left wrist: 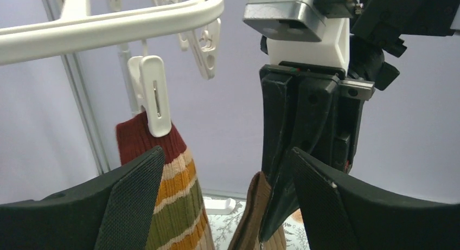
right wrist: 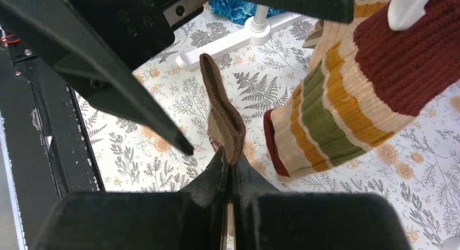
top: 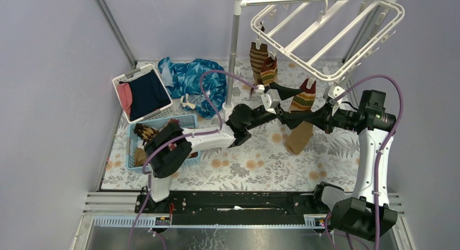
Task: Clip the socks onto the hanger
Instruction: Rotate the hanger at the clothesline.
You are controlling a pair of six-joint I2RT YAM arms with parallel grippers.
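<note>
The white hanger point(top: 325, 33) hangs at the upper right, and its rim shows in the left wrist view point(left wrist: 108, 22). Two striped socks point(top: 263, 60) hang clipped at its left end. A red, orange and green banded sock point(top: 302, 100) hangs from a white clip point(left wrist: 154, 95), seen also in the right wrist view point(right wrist: 352, 93). My right gripper point(top: 308, 120) point(right wrist: 230, 163) is shut on the folded top of a plain tan sock point(top: 299, 136) point(right wrist: 222, 114) just below the frame. My left gripper point(top: 288, 103) point(left wrist: 228, 206) is open, its fingers either side of the banded sock and the tan sock point(left wrist: 260, 217).
The grey-white rack pole point(top: 234, 55) stands behind the grippers, its foot on the floral cloth. A blue basket point(top: 187, 120) with more socks sits at the left. Behind it are a white basket point(top: 120, 79) of navy and pink clothes and a blue patterned cloth point(top: 195, 79).
</note>
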